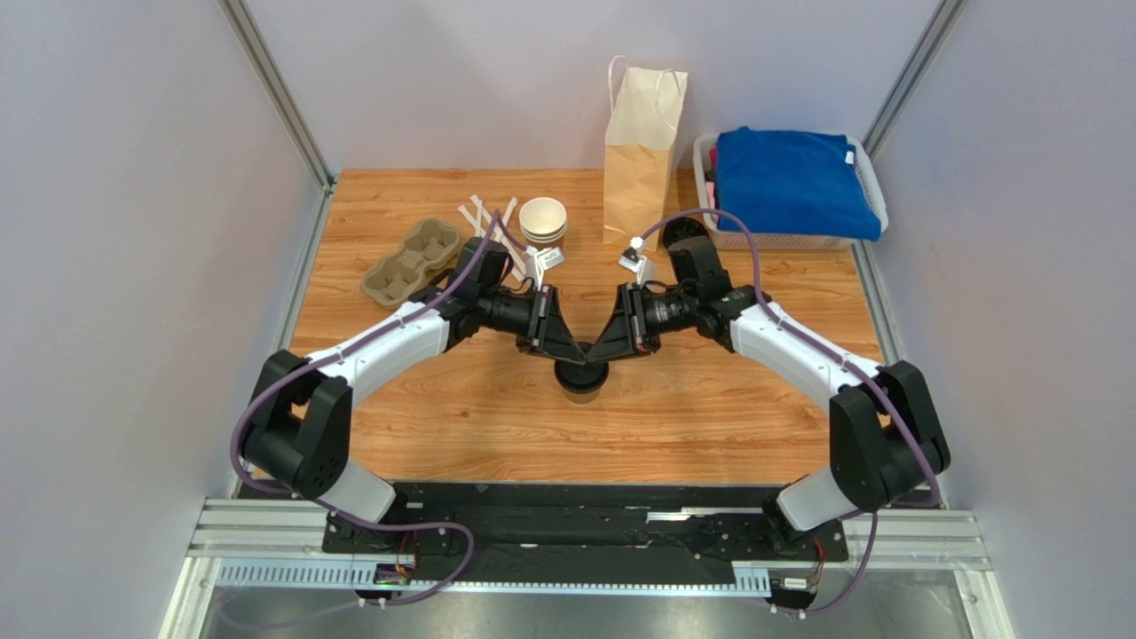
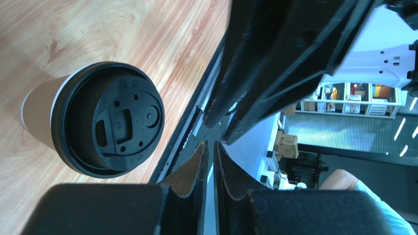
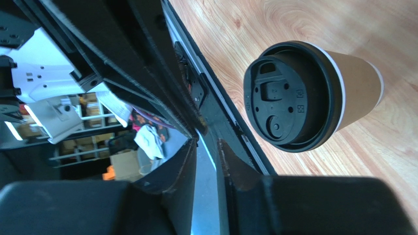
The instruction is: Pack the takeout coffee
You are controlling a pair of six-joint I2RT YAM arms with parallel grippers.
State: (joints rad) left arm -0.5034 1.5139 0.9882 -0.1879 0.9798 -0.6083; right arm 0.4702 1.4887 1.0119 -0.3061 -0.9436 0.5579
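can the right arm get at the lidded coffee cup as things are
Probably yes: the coffee cup stands upright just beside the right gripper, nothing between. But that gripper is shut, and the left gripper crowds it tip to tip.

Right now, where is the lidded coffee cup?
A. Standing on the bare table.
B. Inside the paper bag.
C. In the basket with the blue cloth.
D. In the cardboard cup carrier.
A: the takeout coffee stands lidded on the wooden table, near its middle, outside the paper bag.
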